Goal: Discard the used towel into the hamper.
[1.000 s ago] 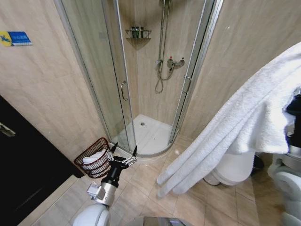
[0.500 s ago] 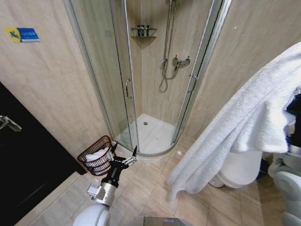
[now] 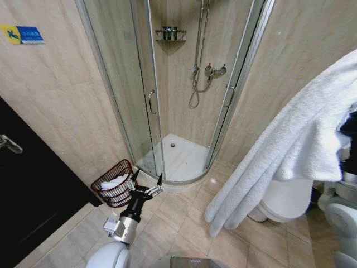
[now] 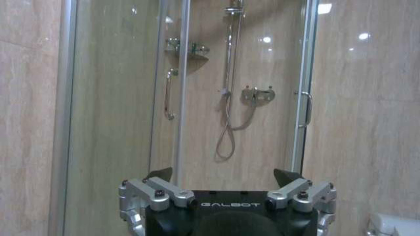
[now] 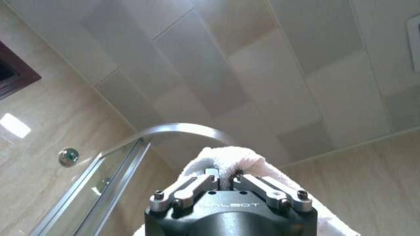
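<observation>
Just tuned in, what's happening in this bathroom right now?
The right gripper is shut on a white towel, holding it up high so it drapes down over the floor near the toilet. The left gripper is open and empty, low beside the hamper, which already has white cloth in it, by the shower door. The towel is not yet in the hamper.

- The head view is evenly and warmly lit from above, with soft shadows only and strong wide-angle bending: the shower door frame (image 3: 149, 89) and walls lean outward toward the edges.
- The white towel (image 3: 290, 151) is bright, nearly washed out along its top fold.
- The left wrist view is dimmer and soft, with 3 small glare spots on the tiled wall (image 4: 367, 73).
- The right wrist view is bright, with a reflected patch on the wall.
</observation>
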Robot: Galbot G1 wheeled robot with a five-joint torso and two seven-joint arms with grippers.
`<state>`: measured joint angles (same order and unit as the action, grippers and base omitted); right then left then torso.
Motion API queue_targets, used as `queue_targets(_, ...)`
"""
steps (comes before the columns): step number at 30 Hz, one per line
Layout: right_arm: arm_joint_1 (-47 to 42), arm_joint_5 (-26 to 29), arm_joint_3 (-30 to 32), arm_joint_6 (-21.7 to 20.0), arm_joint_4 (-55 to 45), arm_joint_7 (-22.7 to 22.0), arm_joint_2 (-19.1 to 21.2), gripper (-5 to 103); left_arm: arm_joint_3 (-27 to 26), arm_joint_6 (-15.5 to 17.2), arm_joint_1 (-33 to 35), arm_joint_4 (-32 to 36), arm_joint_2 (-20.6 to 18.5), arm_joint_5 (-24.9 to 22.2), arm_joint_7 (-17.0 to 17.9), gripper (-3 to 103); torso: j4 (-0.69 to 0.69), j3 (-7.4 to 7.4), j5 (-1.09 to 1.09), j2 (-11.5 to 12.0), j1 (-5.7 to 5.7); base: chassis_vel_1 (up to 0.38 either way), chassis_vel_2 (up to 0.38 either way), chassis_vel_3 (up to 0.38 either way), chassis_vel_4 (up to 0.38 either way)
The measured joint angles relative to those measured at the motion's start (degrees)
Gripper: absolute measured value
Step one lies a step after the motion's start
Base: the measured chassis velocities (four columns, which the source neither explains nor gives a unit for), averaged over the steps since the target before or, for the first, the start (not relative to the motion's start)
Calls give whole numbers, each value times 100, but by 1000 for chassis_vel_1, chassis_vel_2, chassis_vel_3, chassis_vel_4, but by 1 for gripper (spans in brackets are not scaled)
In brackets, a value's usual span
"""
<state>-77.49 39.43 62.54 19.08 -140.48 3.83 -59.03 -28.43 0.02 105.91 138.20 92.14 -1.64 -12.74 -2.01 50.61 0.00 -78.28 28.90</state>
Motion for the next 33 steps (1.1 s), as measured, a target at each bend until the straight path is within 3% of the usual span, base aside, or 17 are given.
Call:
queue_targets(20,-79,59,-57,26,-141,-21,-56,7,-1,0,0,0,-2,0,0,100,0,6,-7,-22,12,107,107,-104,-111)
queue_targets(22,-88,62,-78,39,-150,-12,-59,7,-1,0,0,0,-2,0,0,100,-1,6,0,-21,12,83,60,-9,-55)
queue_targets(33,20,111,-133,37,-64,-18,76,7,2,0,0,0,0,0,0,100,2,-179,-1,332,-157,-31,-13,49,43)
